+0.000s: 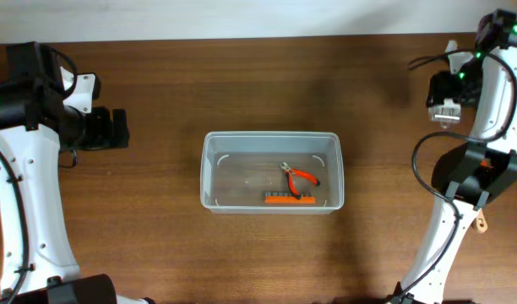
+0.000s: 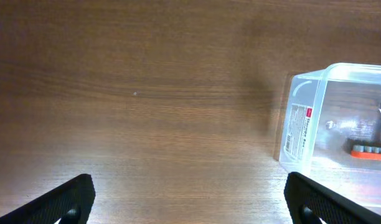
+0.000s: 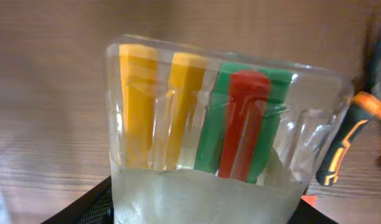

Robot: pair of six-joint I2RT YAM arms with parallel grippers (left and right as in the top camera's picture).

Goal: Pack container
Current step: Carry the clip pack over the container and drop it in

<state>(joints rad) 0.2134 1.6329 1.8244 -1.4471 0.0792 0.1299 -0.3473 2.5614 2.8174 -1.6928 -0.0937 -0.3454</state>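
- Counter (image 1: 157,253): brown wood grain; the near strip is bare apart from the two white arms rising from the near edge.
- Container (image 1: 271,171): clear tub, set at the centre of the counter, long side running left to right, open top, upright. It is well apart from both arms.
- Bit strip (image 1: 290,199): orange holder with a row of grey bits, lying inside the container along its near wall, right of centre.
- Pliers (image 1: 301,176): orange handles, lying flat inside the container just beyond the bit strip, jaws pointed far-left.
- Label (image 2: 299,127): white sticker with a red mark, seen on the container's left end wall.
- Left fingers (image 2: 66,202): spread wide, nothing between them, bare counter underneath. They are parked left of the container, pointed down and well apart from it.
- Right fingers (image 3: 84,208): closed part-way on a clear case (image 3: 203,130), which is gripped at its lower end. They are located at the far right of the counter, well away from the container.
- Clear case contents: two yellow pieces on the left, green and red pieces on the right, all standing upright in the wrist view.
- Orange-and-black tool (image 3: 346,143): seen beyond the case at the right edge of the right wrist view; its type cannot be told.
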